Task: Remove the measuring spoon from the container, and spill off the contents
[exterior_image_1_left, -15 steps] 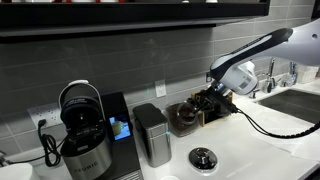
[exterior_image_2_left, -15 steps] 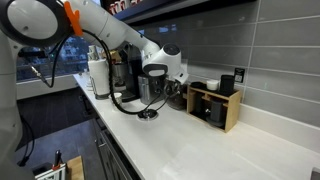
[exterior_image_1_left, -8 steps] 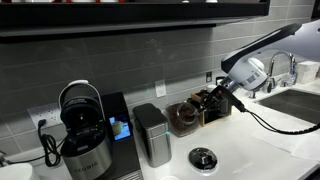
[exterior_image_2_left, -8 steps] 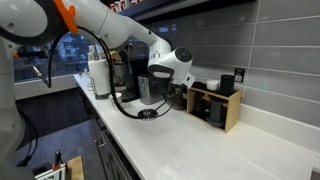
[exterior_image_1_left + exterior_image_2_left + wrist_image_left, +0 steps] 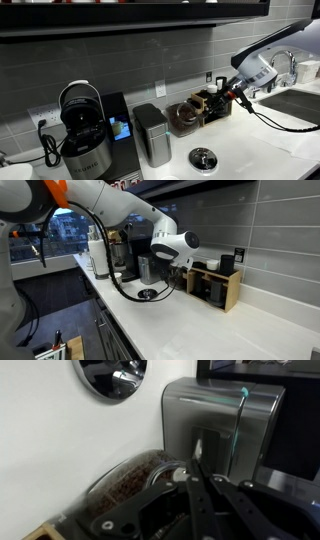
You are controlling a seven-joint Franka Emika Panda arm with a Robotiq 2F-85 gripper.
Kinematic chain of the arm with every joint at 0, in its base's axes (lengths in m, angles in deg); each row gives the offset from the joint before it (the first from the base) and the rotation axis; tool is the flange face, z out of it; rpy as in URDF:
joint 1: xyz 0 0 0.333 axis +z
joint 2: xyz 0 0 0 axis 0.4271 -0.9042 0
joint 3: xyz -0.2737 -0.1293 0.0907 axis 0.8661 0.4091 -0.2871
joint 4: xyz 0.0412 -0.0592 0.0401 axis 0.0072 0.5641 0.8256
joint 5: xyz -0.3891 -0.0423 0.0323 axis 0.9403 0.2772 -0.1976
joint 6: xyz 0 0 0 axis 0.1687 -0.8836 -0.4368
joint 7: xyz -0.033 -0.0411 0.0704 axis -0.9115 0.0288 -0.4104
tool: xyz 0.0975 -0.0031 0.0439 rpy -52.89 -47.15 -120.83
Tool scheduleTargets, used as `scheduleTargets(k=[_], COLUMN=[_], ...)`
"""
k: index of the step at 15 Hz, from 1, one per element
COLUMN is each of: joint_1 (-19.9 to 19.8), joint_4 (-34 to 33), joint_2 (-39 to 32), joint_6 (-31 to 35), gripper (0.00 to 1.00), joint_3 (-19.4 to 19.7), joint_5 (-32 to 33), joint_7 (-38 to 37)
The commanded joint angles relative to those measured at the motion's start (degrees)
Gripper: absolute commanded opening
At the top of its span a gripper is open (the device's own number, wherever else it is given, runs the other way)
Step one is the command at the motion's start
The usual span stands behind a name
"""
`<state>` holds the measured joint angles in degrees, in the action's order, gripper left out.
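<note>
**Claw state.** In the wrist view the claw (image 5: 196,482) shows 2 dark matte fingers closed together. Their tips pinch the measuring spoon (image 5: 182,474), a small pale silvery piece. The contact point is small and blurred.

**Task items.**
- The container (image 5: 135,478), a round clear-walled jar, lies just beside and under the claw's tips.
- The contents (image 5: 122,486) show through its wall as many tiny dark brown beans, all inside the jar.

**Surroundings.**
- Beyond the claw stands a boxy brushed-steel canister (image 5: 220,415) with rounded corners and a satin sheen.
- Further beyond, a round polished metal lid lies on the smooth white counter (image 5: 40,440).

**Differences between views.**
- Only the wrist view resolves the beans and the spoon.
- In an exterior view the claw (image 5: 228,93) hangs close over a wooden compartment box (image 5: 212,103), which is hard to make out from the wrist. The jar (image 5: 182,118) stands just beside that box, on the canister's side.
- A black coffee machine (image 5: 85,130) stands well apart from the claw, past the canister (image 5: 152,135).
- In an exterior view the arm's white wrist housing (image 5: 175,245) masks the claw, and only the box (image 5: 218,288) reads clearly.
</note>
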<state>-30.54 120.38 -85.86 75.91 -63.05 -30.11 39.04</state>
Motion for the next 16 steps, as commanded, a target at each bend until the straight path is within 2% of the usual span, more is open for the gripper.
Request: scheduleTargets(k=[1,8,16], joint_1=[0.1,2.7,7.3], joint_4=[2.0,0.4,-1.6], joint_2=[2.1,2.2,1.6], joint_6=[-7.5,-20.2,-23.5], gripper=[0.01,0.01,0.01], joint_3=[1.1,0.7,-1.6], joint_5=[-0.6,3.2,9.5], joint_7=[6.0,11.3,12.8])
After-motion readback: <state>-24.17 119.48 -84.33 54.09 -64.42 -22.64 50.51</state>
